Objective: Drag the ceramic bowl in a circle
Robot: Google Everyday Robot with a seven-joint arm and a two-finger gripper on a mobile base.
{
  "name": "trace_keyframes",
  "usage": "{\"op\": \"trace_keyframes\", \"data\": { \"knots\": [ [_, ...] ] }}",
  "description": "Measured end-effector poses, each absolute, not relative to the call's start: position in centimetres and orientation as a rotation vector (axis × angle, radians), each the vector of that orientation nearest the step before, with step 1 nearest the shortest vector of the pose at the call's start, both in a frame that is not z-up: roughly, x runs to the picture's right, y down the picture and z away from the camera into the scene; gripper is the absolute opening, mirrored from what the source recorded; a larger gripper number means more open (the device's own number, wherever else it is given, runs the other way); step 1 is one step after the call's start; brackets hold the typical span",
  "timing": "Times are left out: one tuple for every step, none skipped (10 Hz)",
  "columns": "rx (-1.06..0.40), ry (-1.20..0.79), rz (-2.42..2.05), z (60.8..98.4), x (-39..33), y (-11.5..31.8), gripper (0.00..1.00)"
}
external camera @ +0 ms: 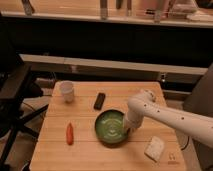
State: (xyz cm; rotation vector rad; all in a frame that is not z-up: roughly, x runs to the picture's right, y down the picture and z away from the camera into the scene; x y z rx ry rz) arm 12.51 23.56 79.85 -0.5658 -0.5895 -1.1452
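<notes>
The ceramic bowl [111, 128], round, shallow and glossy dark green with pale swirl marks inside, sits on the wooden table [85, 150] a little right of centre. My white arm reaches in from the right and bends down to the bowl. My gripper [126, 128] is at the bowl's right rim, touching or just inside it. The arm's wrist hides the rim there.
A small white cup [67, 91] stands at the table's back left. A black rectangular object [100, 100] lies behind the bowl. A red-orange carrot-like item [69, 133] lies to the bowl's left. A pale sponge-like block [154, 148] lies at the front right. A dark chair [15, 95] stands left.
</notes>
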Motion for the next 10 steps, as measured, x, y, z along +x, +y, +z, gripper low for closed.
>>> {"op": "trace_keyframes", "data": {
  "knots": [
    [-0.568, -0.585, -1.140, 79.8, 12.9, 23.4, 0.00],
    [-0.569, -0.584, -1.142, 79.7, 13.0, 23.2, 0.00],
    [-0.569, -0.581, -1.144, 79.8, 13.1, 23.0, 0.00],
    [-0.570, -0.579, -1.148, 79.8, 13.1, 22.8, 0.00],
    [-0.569, -0.578, -1.159, 79.8, 12.7, 22.6, 0.00],
    [-0.569, -0.577, -1.163, 79.8, 11.9, 22.4, 0.00],
    [-0.568, -0.577, -1.168, 79.7, 11.1, 22.3, 0.00],
    [-0.568, -0.573, -1.173, 79.6, 11.0, 22.2, 0.00],
    [-0.570, -0.570, -1.177, 79.6, 11.1, 22.2, 0.00],
    [-0.571, -0.567, -1.185, 79.5, 11.0, 22.1, 0.00]
  ]
}}
